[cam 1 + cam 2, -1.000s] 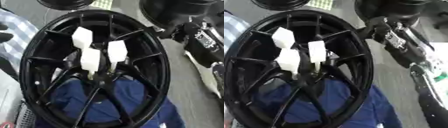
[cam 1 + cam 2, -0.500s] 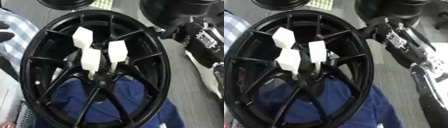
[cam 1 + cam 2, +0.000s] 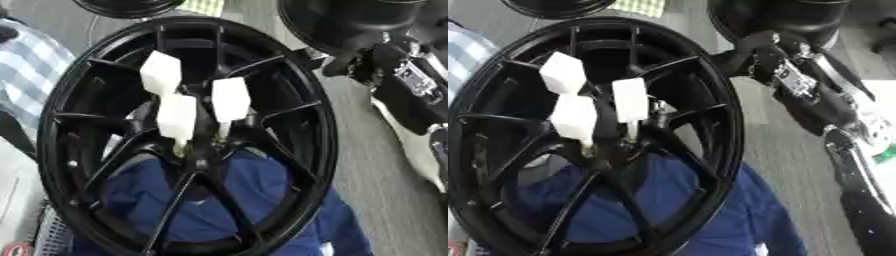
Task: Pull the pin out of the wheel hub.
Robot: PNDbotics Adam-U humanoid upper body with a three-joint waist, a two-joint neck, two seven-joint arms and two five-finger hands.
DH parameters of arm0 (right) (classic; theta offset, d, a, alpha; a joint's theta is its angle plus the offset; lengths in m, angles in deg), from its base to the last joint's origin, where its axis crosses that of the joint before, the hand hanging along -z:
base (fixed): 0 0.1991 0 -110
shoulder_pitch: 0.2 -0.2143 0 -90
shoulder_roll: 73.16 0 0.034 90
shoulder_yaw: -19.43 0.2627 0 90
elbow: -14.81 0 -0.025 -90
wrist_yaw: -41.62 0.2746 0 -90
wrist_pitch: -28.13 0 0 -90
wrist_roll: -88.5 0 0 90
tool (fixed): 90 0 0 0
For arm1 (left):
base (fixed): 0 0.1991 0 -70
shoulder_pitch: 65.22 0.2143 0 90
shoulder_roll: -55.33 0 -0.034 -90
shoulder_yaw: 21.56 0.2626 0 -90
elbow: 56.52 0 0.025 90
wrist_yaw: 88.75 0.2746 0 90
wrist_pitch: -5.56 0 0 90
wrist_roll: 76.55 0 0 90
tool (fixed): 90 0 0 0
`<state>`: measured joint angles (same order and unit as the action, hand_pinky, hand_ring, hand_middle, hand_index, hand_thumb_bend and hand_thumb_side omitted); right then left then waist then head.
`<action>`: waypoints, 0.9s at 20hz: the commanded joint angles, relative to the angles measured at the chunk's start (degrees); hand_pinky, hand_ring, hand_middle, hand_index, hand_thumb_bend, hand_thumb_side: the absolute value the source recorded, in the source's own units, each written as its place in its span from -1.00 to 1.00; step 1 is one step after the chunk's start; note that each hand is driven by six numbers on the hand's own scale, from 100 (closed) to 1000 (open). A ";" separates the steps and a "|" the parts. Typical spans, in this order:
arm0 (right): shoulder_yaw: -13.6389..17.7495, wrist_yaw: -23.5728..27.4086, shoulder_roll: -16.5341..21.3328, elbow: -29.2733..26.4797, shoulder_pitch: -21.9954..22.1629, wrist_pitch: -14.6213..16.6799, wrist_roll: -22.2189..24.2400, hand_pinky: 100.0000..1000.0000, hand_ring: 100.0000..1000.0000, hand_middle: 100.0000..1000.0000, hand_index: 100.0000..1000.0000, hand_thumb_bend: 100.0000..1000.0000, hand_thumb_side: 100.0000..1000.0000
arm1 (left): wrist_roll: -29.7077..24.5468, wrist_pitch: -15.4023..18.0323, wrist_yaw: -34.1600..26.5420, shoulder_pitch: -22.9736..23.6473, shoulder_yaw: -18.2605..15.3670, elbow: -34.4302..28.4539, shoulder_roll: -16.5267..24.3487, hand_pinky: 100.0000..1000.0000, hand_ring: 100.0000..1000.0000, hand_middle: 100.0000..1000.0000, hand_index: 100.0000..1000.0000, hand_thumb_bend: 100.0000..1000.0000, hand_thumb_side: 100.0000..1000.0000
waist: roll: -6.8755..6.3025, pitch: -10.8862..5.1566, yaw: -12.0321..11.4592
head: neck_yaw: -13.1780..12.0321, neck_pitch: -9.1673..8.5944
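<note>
Fingers of the right hand are dark against the dark rim of another wheel, beyond the upper right of the one with the pins; they seem to rest on or curl over that rim, but I cannot tell how far they are bent or whether they grip it; the left hand shows in no view. Three white block-shaped pins stand close together at the middle of the wheel, where the spokes meet, one farther and to the left, two nearer; each looks rigid and light, with flat sides that should give a good hold for a pinch across the white head, pulled straight along its thin stem; the wheel itself looks heavy and stiff, so it will probably stay in place. Hidden are the stems inside the holes and how tightly they sit; a blue cloth lies behind the near spokes.
</note>
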<state>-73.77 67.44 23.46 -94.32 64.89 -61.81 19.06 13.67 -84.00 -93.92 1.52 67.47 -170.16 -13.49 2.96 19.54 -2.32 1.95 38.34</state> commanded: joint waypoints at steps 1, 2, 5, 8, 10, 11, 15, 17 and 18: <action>1.42 0.97 2.90 -2.08 0.33 0.77 -0.71 0.54 0.35 0.12 0.41 -1.00 -0.10 | -9.10 0.79 4.01 -3.04 1.68 -0.95 9.57 0.63 0.41 0.38 0.53 -1.00 0.26 | -0.62 -1.70 0.21 | 0.04 1.03; 1.59 1.13 3.26 -2.32 0.68 0.89 -0.94 0.54 0.35 0.12 0.41 -1.00 -0.10 | -12.84 0.79 5.09 -4.15 2.36 -0.95 12.00 0.63 0.42 0.39 0.54 -1.00 0.25 | -0.82 -1.84 0.34 | -0.03 1.24; 2.03 1.41 4.31 -3.01 1.73 1.18 -1.50 0.54 0.35 0.12 0.41 -1.00 -0.11 | -22.51 1.02 6.91 -7.51 4.24 -0.93 18.39 0.63 0.48 0.42 0.59 -0.86 0.16 | -1.38 -2.15 0.61 | -0.55 1.50; 2.39 1.34 4.99 -3.54 2.67 1.47 -2.00 0.54 0.35 0.11 0.41 -1.00 -0.11 | -31.95 3.58 8.52 -12.12 6.47 0.52 22.06 0.65 0.55 0.48 0.64 -0.72 0.14 | -1.84 -2.37 0.97 | -1.38 1.57; 2.30 1.18 5.27 -3.72 3.07 1.51 -1.99 0.54 0.35 0.11 0.41 -1.00 -0.10 | -38.37 5.75 9.64 -15.94 8.47 3.05 22.67 0.67 0.60 0.52 0.66 -0.65 0.14 | -2.13 -2.51 1.21 | -1.94 1.42; 2.25 1.14 5.34 -3.77 3.17 1.50 -1.95 0.54 0.35 0.11 0.41 -1.00 -0.10 | -41.04 6.71 10.13 -17.75 9.40 4.46 22.56 0.68 0.62 0.54 0.68 -0.61 0.13 | -2.26 -2.57 1.35 | -2.14 1.30; 2.08 1.11 5.52 -3.87 3.33 1.53 -1.87 0.54 0.35 0.11 0.41 -1.00 -0.10 | -50.63 9.95 12.44 -25.57 13.93 11.23 20.35 0.70 0.65 0.56 0.69 -0.52 0.12 | -2.51 -2.80 2.07 | -2.65 0.70; 2.01 1.17 5.57 -3.96 3.34 1.62 -1.83 0.54 0.35 0.11 0.41 -1.00 -0.11 | -51.82 11.51 14.22 -28.60 16.42 14.73 18.85 0.70 0.66 0.57 0.69 -0.49 0.13 | -2.52 -2.87 2.41 | -2.84 0.41; 1.94 1.21 5.59 -4.03 3.29 1.67 -1.79 0.54 0.35 0.11 0.41 -1.00 -0.11 | -52.01 12.25 15.19 -29.87 17.77 16.51 18.12 0.70 0.66 0.57 0.69 -0.48 0.14 | -2.49 -2.87 2.63 | -3.04 0.25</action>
<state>-72.18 68.43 27.37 -97.10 68.66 -60.33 17.34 -37.22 -72.66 -79.77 -27.22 84.43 -155.29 4.15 0.53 18.44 0.37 -0.79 39.38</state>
